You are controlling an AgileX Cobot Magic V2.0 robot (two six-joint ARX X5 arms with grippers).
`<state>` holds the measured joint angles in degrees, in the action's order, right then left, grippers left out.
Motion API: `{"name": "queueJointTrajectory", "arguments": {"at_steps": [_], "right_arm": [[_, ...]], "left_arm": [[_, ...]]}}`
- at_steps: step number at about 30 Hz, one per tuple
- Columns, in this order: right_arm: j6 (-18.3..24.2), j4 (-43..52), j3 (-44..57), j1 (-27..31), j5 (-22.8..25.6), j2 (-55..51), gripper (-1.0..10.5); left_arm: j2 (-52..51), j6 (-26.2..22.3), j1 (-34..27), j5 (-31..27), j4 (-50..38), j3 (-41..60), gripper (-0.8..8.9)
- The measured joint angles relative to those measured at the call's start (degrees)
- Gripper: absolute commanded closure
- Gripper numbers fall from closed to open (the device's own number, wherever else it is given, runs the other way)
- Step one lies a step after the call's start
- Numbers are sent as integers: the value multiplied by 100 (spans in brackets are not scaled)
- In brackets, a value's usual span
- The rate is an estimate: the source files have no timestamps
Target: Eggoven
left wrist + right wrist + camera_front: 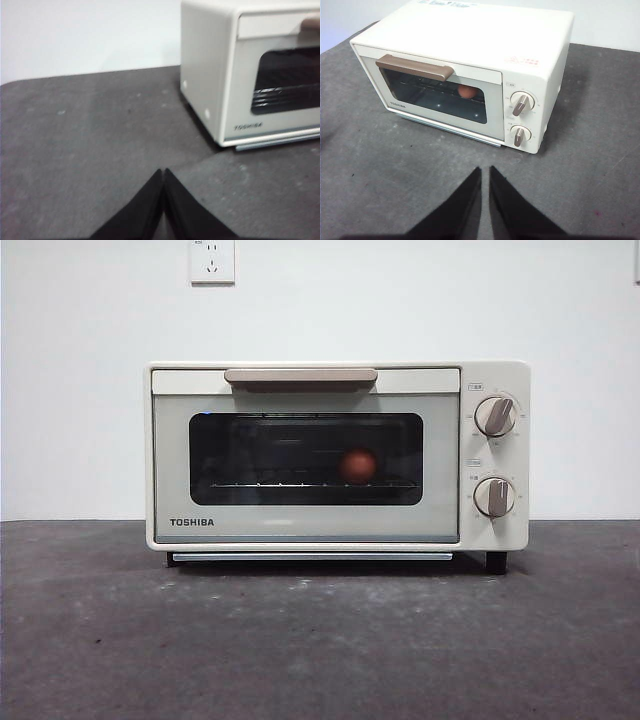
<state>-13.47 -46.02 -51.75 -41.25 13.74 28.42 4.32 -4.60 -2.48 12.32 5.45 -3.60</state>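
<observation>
The cream TOSHIBA toaster oven (305,455) stands in the middle of the dark table with its door closed. Behind the dark glass window, the reddish-brown egg (358,465) rests on the wire rack, right of centre; it also shows through the glass as the egg (466,91) in the right wrist view. My left gripper (164,172) is shut and holds nothing, hovering over the table off the oven's (235,75) left front corner. My right gripper (485,170) is shut and holds nothing, above the table in front of the oven's (470,45) knob side.
Two knobs (495,416) sit on the oven's right panel, and a beige handle (300,376) runs along the door's top. A white wall with a power socket (212,260) stands behind. Dark grey table surface (300,640) stretches in front.
</observation>
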Motion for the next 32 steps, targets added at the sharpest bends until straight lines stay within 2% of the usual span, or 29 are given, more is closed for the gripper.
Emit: {"name": "queueJointTrajectory", "arguments": {"at_steps": [8,18,32], "right_arm": [[0,0,2,0,0,0,941],[0,0,2,0,0,0,941],[2,0,2,0,0,0,941]], "left_arm": [[-415,33,-9,-42,420,181,806],[-407,214,-13,-44,417,181,806],[-407,223,-13,-44,415,181,806]]}}
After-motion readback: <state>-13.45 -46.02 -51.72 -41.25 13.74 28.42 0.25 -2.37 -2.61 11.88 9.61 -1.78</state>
